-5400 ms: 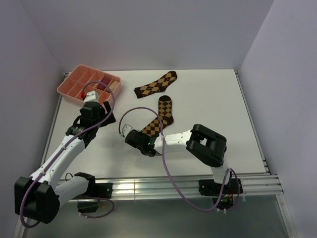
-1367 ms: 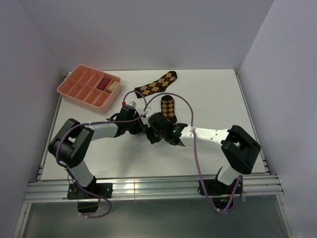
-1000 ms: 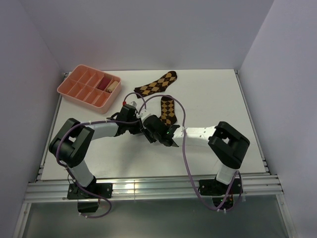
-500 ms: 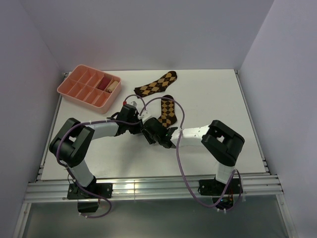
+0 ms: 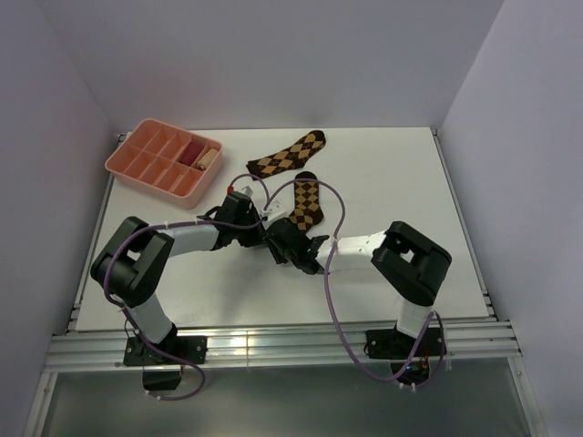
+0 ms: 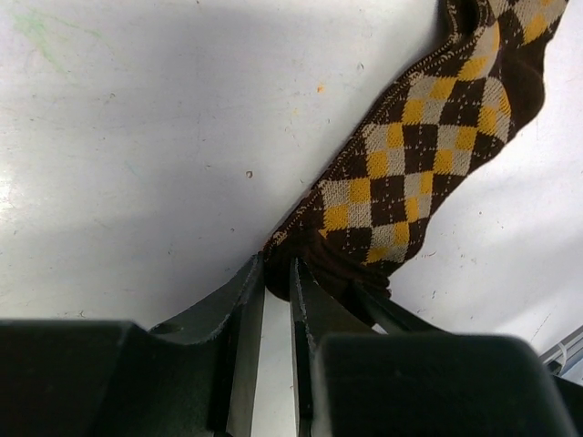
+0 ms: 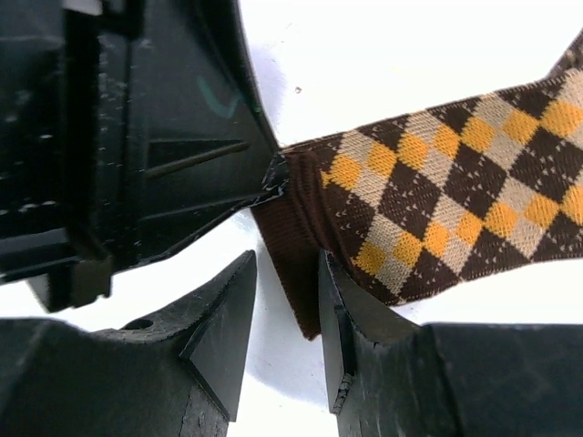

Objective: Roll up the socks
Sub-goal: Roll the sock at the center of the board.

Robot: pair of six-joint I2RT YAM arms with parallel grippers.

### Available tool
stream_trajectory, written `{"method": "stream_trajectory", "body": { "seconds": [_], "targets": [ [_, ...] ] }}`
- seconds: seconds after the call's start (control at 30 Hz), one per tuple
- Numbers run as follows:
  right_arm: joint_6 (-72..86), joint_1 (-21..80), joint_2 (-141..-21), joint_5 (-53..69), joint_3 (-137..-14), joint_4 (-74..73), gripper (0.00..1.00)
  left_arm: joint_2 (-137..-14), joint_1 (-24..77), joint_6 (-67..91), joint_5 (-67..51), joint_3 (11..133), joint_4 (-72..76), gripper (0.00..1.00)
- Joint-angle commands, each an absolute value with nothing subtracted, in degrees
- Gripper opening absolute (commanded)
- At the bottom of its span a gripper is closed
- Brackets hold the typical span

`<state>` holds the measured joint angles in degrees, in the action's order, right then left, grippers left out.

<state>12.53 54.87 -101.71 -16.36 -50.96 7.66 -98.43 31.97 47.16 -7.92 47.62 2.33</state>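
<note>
Left wrist: my left gripper (image 6: 273, 273) is nearly closed, with only a thin slit between the fingers. The tips are nipping the corner of the near sock (image 6: 410, 173) at its plain brown cuff. The sock runs from there up and right across the frame, flat on the white surface (image 6: 137, 137), argyle side up.

Right wrist: my right gripper (image 7: 284, 296) is spread, not clamping. The cuff edge hangs into the gap between the fingers. The right-hand finger (image 7: 351, 319) touches the fabric. The left-hand one has a strip of white surface between it and the sock. The left gripper's black body fills the upper left of this view, its tip right on the cuff corner.

Top external: both arms meet mid-surface, wrists very close together. I can't separate the fingertips from up here. The near sock's toe end sticks out past the grippers toward the back; the cuff end is hidden under them. The far sock (image 5: 288, 154) lies flat and unrolled further back, apart from the near one, angled with its right end higher in frame. The pink tray (image 5: 150, 180) sits at the back left, well apart from both socks. A reddish roll (image 5: 193, 150) and a beige roll (image 5: 209, 157) sit in neighbouring compartments on its right side.
</note>
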Motion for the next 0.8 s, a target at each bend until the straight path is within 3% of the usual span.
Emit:
{"method": "stream_trajectory", "body": {
  "seconds": [0.0, 0.77],
  "targets": [
    [15.46, 53.96, -103.27, -20.57, -47.90, -3.86, 0.41, -99.49, 31.73, 44.21, -5.36, 47.02, -5.54, 0.22],
    [10.73, 55.72, -95.62, -19.25, -51.50, -6.86, 0.46, -98.53, 30.06, 45.26, -6.42, 49.13, -4.66, 0.23]
  ]
}}
